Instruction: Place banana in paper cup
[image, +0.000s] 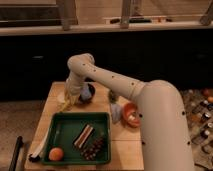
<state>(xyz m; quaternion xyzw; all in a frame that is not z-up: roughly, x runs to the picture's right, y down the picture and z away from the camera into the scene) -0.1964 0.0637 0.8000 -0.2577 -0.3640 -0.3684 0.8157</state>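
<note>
My white arm (115, 82) reaches from the lower right of the picture across a wooden worktop (125, 147), bends at the elbow and drops toward the far left corner. My gripper (70, 98) hangs there, just beside a dark blue bowl (89, 94). The banana (64, 104) shows as a yellow streak right at the gripper's tip, on its left in the picture, and its long axis seems to slant down toward the worktop's left edge. Whether I am clamped on it or only touching it, I cannot tell, because my wrist hides the contact.

The paper cup (116, 112) is a small pale shape right by the banana. I judge the coming move is a short one. The cup looks narrower than the banana is long, so I judge the banana must go in end first, tipped close to upright.

A green tray (64, 131) holding 1 round orange fruit (56, 153) lies nearer the camera, out of that path
</note>
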